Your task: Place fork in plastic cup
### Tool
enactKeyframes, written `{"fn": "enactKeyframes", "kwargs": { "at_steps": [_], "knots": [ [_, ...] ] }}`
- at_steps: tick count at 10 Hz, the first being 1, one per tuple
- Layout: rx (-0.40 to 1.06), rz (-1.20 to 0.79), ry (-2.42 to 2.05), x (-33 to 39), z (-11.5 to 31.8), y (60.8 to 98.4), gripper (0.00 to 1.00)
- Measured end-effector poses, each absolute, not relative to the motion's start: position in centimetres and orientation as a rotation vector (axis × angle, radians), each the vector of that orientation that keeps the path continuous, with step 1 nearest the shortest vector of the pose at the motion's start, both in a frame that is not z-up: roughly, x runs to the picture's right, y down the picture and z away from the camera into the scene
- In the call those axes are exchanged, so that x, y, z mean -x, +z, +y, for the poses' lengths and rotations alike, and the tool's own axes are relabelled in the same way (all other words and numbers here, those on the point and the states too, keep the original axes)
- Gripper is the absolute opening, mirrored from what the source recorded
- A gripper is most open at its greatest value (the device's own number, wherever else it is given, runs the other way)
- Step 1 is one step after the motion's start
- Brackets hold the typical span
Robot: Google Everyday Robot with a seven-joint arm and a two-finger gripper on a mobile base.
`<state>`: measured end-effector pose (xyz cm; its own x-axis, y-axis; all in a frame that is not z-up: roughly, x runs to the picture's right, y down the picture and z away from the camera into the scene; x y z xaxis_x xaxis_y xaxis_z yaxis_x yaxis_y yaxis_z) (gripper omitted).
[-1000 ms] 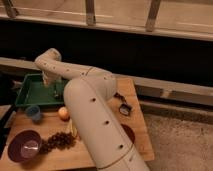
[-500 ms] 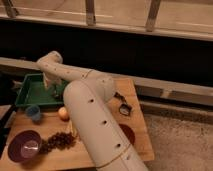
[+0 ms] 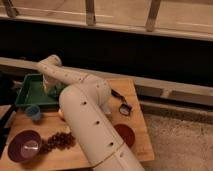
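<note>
1. Arm (image 3: pixel 87 117): white and jointed. It rises from the near edge of the view, bends at an elbow and drops its wrist over the green tray. This looks like a reach down for a pick-up.
2. Pincer (image 3: pixel 50 89): at the arm's far end, low over the tray's right half and largely masked by the wrist. The jaws are spread, and nothing can be seen between them. Judged to be readied for a grasp, not carrying anything.
3. Fork: cannot be made out. It is neither at the cup nor on the open table. It most likely lies in the tray beneath the wrist, which would explain the pincer's position.
4. Green tray (image 3: pixel 27 95): shallow, at the table's far-left corner. Its raised rim means whatever lies inside has to be approached from above.
5. Plastic cup (image 3: pixel 33 113): small, blue and upright, with its mouth up. It stands on the table just in front of the tray, so the carry from tray to cup would be short.
6. Purple bowl (image 3: pixel 24 146): near-left corner, apart from the cup.
7. Grapes (image 3: pixel 60 141): a dark cluster just beside the purple bowl.
8. Orange-red bowl (image 3: pixel 125 134): right of the arm.
9. Black-handled tool (image 3: pixel 120 102): on the right side of the table, well apart from the tray.
10. Table (image 3: pixel 137 115): a wooden top that carries all of the above.
11. Task status: the fork is not yet in the cup.
</note>
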<state>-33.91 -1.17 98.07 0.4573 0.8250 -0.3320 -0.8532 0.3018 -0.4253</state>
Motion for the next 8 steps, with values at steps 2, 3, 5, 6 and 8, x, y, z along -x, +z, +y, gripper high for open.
{"fn": "enactKeyframes", "kwargs": {
  "at_steps": [2, 3, 5, 6, 8],
  "knots": [
    [0.616, 0.074, 1.099, 34.3, -0.2, 98.6, 0.61],
    [0.622, 0.081, 1.094, 34.5, 0.1, 98.7, 0.60],
    [0.627, 0.090, 1.087, 34.5, 0.5, 98.9, 0.45],
    [0.627, 0.094, 1.085, 34.3, 0.5, 99.0, 0.33],
    [0.629, 0.097, 1.087, 34.3, 0.6, 98.9, 0.16]
  ]
}}
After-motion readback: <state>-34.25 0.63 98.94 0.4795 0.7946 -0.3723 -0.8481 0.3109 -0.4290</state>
